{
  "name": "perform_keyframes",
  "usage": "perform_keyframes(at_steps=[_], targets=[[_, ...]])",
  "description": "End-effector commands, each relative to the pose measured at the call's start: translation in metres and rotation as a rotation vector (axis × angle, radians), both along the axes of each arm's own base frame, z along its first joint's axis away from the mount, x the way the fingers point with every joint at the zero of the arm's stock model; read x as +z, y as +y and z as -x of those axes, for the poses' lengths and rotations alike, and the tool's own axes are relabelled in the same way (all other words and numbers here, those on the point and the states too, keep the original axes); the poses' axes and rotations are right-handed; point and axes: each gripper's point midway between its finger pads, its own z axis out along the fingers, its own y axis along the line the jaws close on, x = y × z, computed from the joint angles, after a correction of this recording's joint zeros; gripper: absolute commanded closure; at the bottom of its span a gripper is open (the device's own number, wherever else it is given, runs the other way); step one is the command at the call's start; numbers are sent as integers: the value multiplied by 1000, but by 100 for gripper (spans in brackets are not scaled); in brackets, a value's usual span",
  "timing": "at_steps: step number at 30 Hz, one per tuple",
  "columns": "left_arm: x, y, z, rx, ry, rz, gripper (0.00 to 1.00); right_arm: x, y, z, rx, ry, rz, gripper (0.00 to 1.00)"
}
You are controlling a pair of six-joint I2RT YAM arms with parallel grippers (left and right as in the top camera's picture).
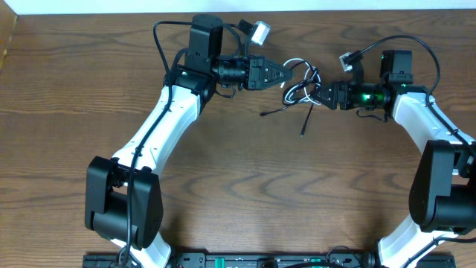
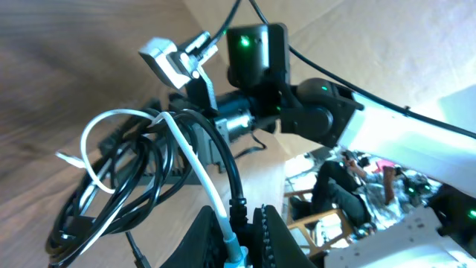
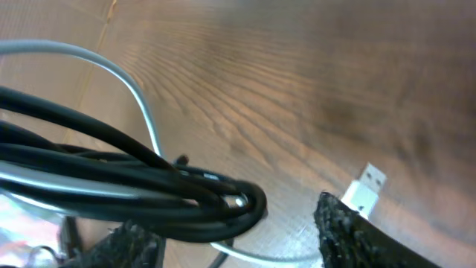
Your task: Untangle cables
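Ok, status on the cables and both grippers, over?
Left gripper shut on white cable. Right gripper open, black cable loops between its fingers. Both cables tangled in one bundle between the arms. Nothing else in the way.

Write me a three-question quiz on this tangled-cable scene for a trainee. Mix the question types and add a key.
1. True or false: the left gripper is shut on the white cable.
2. In the right wrist view, the right gripper is: A) shut with nothing in it; B) open, with loops of the black cable between its fingers; C) out of sight.
3. Fill in: the plug seen beside the right gripper's finger is coloured ___.
Key: 1 true; 2 B; 3 white.
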Motion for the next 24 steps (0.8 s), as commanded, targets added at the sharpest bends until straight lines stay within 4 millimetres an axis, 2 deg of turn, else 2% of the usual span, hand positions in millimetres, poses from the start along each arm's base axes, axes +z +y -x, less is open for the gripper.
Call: perform_keyframes(at_steps=[1,3,8,13,14,15,18,21,24], targets=[[15,0,11,-56,14,43,93,12,7,0,73,-134,31,38],[15,0,10,-48,57,45,92,10,9,-4,78,-167,72,38],[16,0,11,-42,133,47,93,19,23,-14,106,-261,80,41],[17,0,11,-36,167,49,93,17,18,-32,53,-327,173,48],[17,0,12,-39,166,50,92,17,16,-33,45,-330,184,52],[17,0,12,-42,167,52,93,16,15,-35,39,-332,194,64],[17,0,12,-42,166,52,93,16,14,-34,36,-327,191,89],[17,1,9,-25,158,48,93,18,14,-30,0,-248,133,99],[12,8,-5,46,151,27,93,19,12,-24,-45,-149,84,99]])
